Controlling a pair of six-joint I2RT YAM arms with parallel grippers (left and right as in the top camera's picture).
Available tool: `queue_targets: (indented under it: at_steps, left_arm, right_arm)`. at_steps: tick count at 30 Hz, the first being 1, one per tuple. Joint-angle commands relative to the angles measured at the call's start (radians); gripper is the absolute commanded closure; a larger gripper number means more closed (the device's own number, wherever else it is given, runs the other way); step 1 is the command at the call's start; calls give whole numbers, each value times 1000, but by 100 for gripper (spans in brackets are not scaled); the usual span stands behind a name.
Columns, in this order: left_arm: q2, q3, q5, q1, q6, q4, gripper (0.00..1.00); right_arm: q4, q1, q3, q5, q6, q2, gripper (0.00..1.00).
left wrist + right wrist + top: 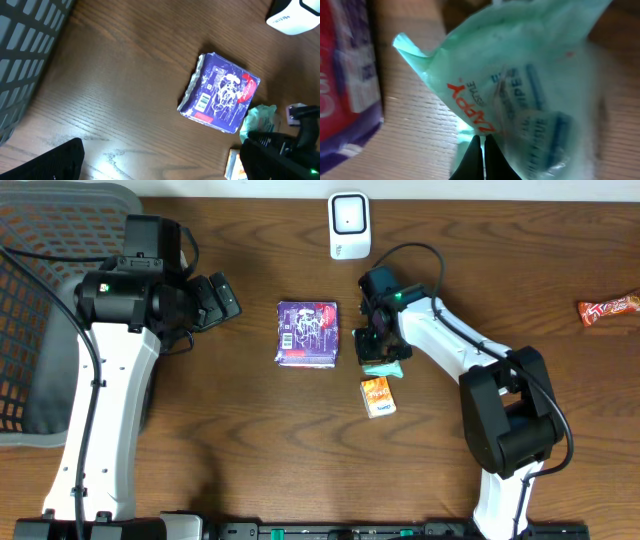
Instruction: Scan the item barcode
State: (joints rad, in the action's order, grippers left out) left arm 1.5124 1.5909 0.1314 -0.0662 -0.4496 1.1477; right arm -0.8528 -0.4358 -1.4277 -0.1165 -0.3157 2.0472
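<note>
My right gripper (480, 146) is pinched fully together on what looks like the thin edge of the green wipes packet (530, 85), near the middle of the table (250, 440), leaving its printed face free to turn toward the white scanner (349, 225) at the far edge. My left gripper (222, 298) hangs wide apart and empty (toward the left edge); the purple packet (307, 333) and orange packet (378, 396) lie close by, neither blocking the scanner.

I am logging: table (250, 430) showing grained wood; green packet (520, 90) crinkling as thin glossy film; purple packet (307, 333) gleaming in plastic wrap
</note>
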Motion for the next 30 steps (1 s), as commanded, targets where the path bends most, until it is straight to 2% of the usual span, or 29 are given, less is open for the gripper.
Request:
queue_targets:
  at_steps: [1,5,7,12,16,21,30]
  left_arm:
    - [3,1,-6,3,-8,3,1]
    - [3,1,-6,3,-8,3,1]
    - [3,1,-6,3,-8,3,1]
    - [3,1,-6,3,-8,3,1]
    - [3,1,-6,3,-8,3,1]
    - [3,1,-6,3,-8,3,1]
    - [3,1,-6,3,-8,3,1]
  right_arm:
    - [-45,10,-52,35,-16,-6,99]
    - [-175,38,-219,79,16,-36,96]
    - [-240,57,-297,89,51,-48,90]
    - [-317,128,-381,92,115,-53,61]
    - [-298,210,-330,19,143,-37,53]
    - [-180,294,-182,-283,329,-21,47]
    - [109,328,73,-560,358,19,48]
